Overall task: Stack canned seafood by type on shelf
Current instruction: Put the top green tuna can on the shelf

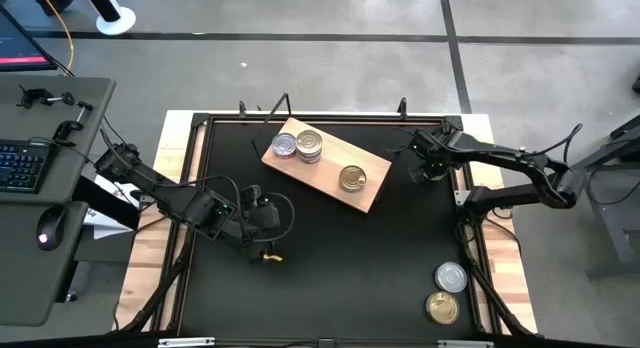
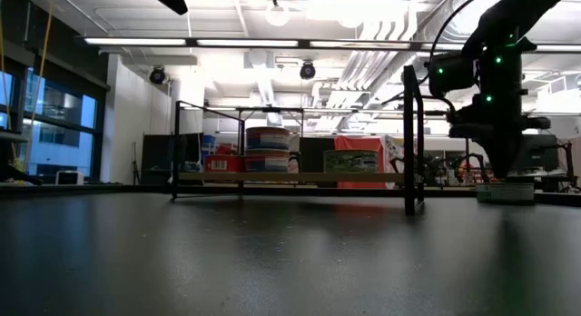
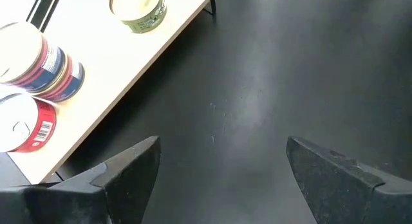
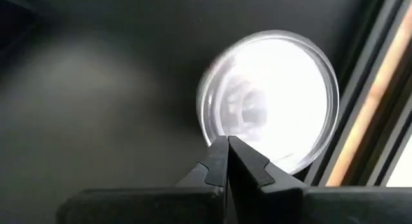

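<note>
The shelf (image 1: 372, 193) is a light wooden board lying slantwise at the table's far middle. On it stand a silver-lidded tin (image 1: 284, 145), a two-tin stack (image 1: 310, 145) and a gold-lidded tin (image 1: 352, 177); the left wrist view shows them too (image 3: 137, 8). Another silver tin (image 1: 451, 278) and a gold tin (image 1: 442, 308) sit on the table at the near right corner. My left gripper (image 3: 222, 172) is open above bare table on the near side of the shelf. My right gripper (image 4: 226, 153) is shut above a silver-lidded tin (image 4: 270, 95) right of the shelf. My right gripper points down from above, its shut fingertips (image 4: 219, 156) over the rim of the silver lid (image 4: 222, 130). That tin (image 2: 506, 193) rests flat on the table. I cannot tell whether the fingertips touch it.
A black frame rail (image 4: 360, 89) and the wooden table border run close beside the right-hand tin. A thin black rack frame (image 2: 413, 139) stands along the table's far edge. A small yellow piece (image 1: 268, 254) lies near my left gripper. Bare black tabletop (image 1: 350, 278) fills the near middle.
</note>
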`<action>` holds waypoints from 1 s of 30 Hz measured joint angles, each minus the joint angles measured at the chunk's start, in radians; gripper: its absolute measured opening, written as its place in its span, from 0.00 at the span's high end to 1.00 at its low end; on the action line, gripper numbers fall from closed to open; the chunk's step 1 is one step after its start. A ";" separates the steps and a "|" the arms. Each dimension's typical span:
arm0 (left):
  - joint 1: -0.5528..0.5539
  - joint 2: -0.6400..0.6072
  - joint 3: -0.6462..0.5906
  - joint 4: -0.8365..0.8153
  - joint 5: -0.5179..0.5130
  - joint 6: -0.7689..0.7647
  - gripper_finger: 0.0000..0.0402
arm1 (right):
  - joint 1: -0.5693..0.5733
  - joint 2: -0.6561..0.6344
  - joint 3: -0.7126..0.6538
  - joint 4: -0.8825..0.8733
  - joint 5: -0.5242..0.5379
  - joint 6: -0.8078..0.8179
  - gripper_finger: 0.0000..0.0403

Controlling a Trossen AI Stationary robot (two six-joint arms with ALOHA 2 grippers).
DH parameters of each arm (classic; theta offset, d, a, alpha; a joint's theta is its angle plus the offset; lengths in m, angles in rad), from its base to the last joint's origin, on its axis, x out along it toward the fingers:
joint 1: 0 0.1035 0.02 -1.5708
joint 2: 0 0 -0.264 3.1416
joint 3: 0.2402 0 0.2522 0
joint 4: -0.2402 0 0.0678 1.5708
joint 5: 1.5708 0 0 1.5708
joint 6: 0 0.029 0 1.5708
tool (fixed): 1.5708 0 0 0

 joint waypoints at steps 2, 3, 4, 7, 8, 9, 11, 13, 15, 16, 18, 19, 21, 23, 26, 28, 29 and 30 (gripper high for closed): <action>0.000 0.000 0.000 0.000 -0.005 0.001 0.18 | 0.000 0.002 -0.001 -0.003 0.005 0.044 1.00; 0.000 0.000 0.000 0.000 -0.009 0.001 0.18 | 0.000 0.002 -0.001 -0.002 0.018 0.070 1.00; 0.001 0.000 0.000 0.000 -0.015 0.001 0.18 | 0.000 0.002 -0.001 -0.002 0.032 0.101 1.00; 0.002 0.000 0.000 0.000 -0.022 0.002 0.18 | -0.001 0.002 -0.001 0.006 0.096 0.174 1.00; 0.002 0.000 0.000 0.000 -0.022 0.002 0.18 | 0.000 0.002 -0.001 0.009 0.114 0.195 1.00; 0.002 0.000 0.000 0.000 -0.022 0.001 0.18 | -0.001 0.002 -0.001 0.013 0.126 0.211 1.00; 0.002 0.000 0.000 0.000 -0.022 0.000 0.18 | -0.005 0.002 -0.002 0.019 0.143 0.230 1.00; 0.002 0.000 0.000 0.000 -0.022 0.000 0.18 | -0.017 0.002 -0.021 0.047 0.130 0.242 1.00; 0.002 0.000 0.000 0.000 -0.022 0.000 0.18 | -0.031 0.002 -0.055 0.072 0.076 0.255 1.00; 0.002 0.000 0.000 0.001 -0.022 0.000 0.18 | -0.035 0.001 -0.070 0.093 0.058 0.257 1.00; 0.002 0.000 0.000 0.001 -0.022 -0.001 0.18 | -0.034 -0.004 -0.097 0.114 0.036 0.261 1.00; 0.002 0.000 0.000 0.000 -0.022 -0.006 0.18 | -0.028 -0.005 -0.103 0.113 0.028 0.261 1.00; 0.002 0.000 0.000 0.000 -0.022 -0.016 0.18 | 0.003 -0.014 -0.107 0.094 0.028 0.261 1.00; 0.002 0.000 0.000 0.001 -0.022 -0.019 0.18 | 0.037 -0.041 -0.107 0.052 -0.009 0.265 1.00; 0.002 0.000 0.000 0.001 -0.023 -0.018 0.18 | 0.075 -0.086 -0.101 -0.007 -0.071 0.292 1.00; 0.002 0.000 0.000 0.000 -0.031 -0.017 0.18 | 0.097 -0.116 -0.102 -0.045 -0.122 0.336 1.00; 0.002 0.000 0.000 0.000 -0.036 -0.017 0.18 | 0.109 -0.129 -0.104 -0.061 -0.150 0.358 1.00; 0.002 0.000 0.000 0.000 -0.038 -0.017 0.18 | 0.123 -0.143 -0.107 -0.074 -0.171 0.376 1.00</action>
